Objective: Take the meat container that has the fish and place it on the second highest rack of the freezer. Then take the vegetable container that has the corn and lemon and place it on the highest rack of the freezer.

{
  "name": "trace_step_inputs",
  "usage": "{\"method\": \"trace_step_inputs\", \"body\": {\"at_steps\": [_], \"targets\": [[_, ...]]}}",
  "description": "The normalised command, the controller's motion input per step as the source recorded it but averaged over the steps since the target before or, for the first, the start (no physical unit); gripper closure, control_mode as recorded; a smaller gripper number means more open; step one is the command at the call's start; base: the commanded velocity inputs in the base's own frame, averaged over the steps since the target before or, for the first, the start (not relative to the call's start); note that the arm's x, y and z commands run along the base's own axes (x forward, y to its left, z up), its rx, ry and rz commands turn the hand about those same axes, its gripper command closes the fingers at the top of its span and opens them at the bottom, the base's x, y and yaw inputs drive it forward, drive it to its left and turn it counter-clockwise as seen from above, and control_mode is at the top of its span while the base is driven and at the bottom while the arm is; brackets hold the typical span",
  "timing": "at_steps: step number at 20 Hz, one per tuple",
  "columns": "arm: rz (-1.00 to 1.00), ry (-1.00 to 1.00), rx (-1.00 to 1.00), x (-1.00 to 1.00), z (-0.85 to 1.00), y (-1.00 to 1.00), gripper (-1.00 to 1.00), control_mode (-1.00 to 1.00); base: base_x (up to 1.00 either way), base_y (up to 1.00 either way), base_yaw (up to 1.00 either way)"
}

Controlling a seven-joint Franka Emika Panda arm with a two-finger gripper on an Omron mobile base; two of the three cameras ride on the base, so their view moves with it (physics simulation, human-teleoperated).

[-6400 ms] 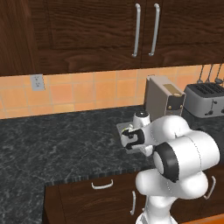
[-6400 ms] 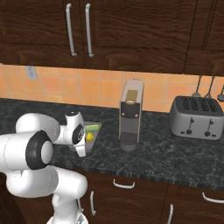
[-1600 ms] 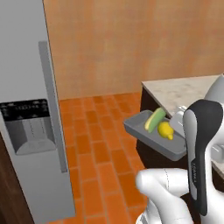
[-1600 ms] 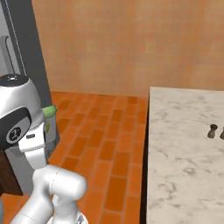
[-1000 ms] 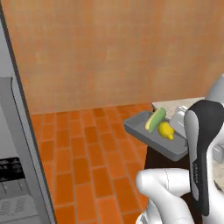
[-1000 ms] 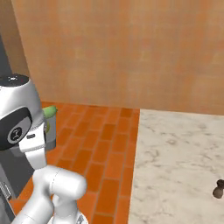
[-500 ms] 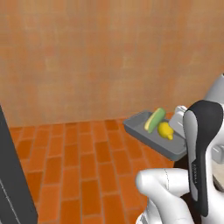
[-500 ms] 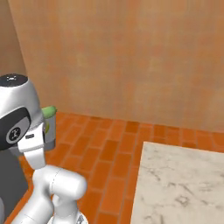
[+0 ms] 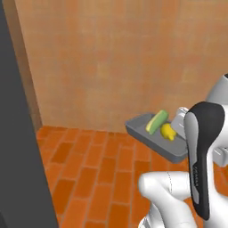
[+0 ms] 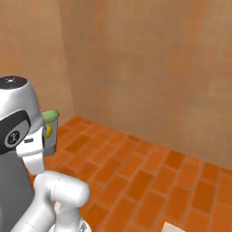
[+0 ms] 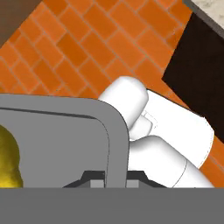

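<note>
Corn (image 9: 156,122) and lemon (image 9: 167,131) lie side by side in the vegetable container (image 9: 144,136).

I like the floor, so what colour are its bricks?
The floor bricks are orange, some darker reddish-orange, with thin light lines between them. The left base view shows them best.

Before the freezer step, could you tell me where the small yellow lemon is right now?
In the left base view, the small yellow lemon lies in the grey tray, right of the green corn, above the brick floor.

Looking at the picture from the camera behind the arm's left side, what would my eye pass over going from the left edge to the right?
Dark grey freezer side → brick floor → grey vegetable container → green corn → yellow lemon → the robot's white and dark arm.
</note>
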Motion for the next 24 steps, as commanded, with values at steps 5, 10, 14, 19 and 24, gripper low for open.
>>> {"method": "trace_step_inputs", "body": {"at_steps": [5, 10, 14, 19, 24], "targets": [[0.00, 0.00, 0.00, 0.00, 0.00, 0.00, 1.00, 1.00, 0.71, 0.00, 0.85], [0.00, 0.00, 0.00, 0.00, 0.00, 0.00, 1.00, 1.00, 0.23, 0.00, 0.92], [0.00, 0.00, 0.00, 0.00, 0.00, 0.00, 1.00, 1.00, 0.00, 0.00, 0.92], [0.00, 0.00, 0.00, 0.00, 0.00, 0.00, 1.00, 1.00, 0.09, 0.14, 0.86], [0.00, 0.00, 0.00, 0.00, 0.00, 0.00, 1.00, 1.00, 0.65, 0.12, 0.65]]}}
